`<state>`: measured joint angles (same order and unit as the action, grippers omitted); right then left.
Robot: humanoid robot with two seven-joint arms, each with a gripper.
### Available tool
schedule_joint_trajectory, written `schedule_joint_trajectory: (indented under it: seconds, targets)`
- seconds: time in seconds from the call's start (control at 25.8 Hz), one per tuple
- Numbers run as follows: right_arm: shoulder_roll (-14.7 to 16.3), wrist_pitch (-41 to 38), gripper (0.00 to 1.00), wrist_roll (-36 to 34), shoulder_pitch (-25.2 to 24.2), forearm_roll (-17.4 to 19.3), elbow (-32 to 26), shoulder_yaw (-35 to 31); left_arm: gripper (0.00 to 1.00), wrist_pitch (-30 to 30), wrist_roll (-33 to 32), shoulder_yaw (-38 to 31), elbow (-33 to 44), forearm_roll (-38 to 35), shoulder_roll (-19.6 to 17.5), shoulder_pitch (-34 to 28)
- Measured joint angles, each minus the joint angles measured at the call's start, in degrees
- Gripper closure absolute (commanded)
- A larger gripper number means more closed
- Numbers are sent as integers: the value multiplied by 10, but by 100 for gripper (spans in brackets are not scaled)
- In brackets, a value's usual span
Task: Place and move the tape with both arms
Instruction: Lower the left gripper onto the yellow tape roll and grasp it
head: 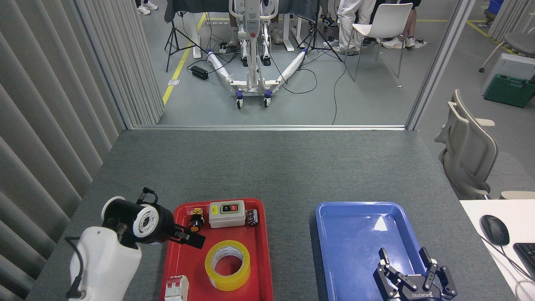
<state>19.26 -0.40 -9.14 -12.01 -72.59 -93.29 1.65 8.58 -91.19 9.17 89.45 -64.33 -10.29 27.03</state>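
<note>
The tape point(228, 285), a yellow roll with a white core, lies flat in the near half of the red tray point(260, 238). My left arm stands raised at the tray's left edge, its wrist turned sideways. Its gripper point(191, 239) points right over the tray, just left of the roll and a little above it; only a dark finger shows, so its state is unclear. My right gripper point(404, 260) hangs open over the near end of the blue tray point(355, 238), with nothing between its fingers.
The red tray also holds a grey switch box point(227, 213), an orange push button point(194, 221), a small black part point(252, 217) and a white terminal block point(175, 289). A mouse point(494, 230) and keyboard point(527, 255) sit on a white desk at right.
</note>
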Motion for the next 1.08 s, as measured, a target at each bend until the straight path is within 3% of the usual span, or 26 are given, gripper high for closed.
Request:
schedule_joint_trajectory:
  seconds: [0.27,0.39,0.77,0.85,1.08]
  targets:
    - [-4,1,0,16,-1,-3,-1,-1,1,1,-30,17,-108,-9,48,50]
    - [-3,1,0,20,-1,-4,-1,-1,11,1,-30,21,-149,-17,56,59]
    - [-1,2,1,18,-9,-4,-18,-4,14,0,-30,37,-244,-61,79,79]
    - [-2,10,5,17,-11,-5,-18,-4,16,0,-30,37,-258,-64,83,83]
    - [-5,27,1,14,-13,-22,-17,-3,16,0,-24,37,-293,-66,91,94]
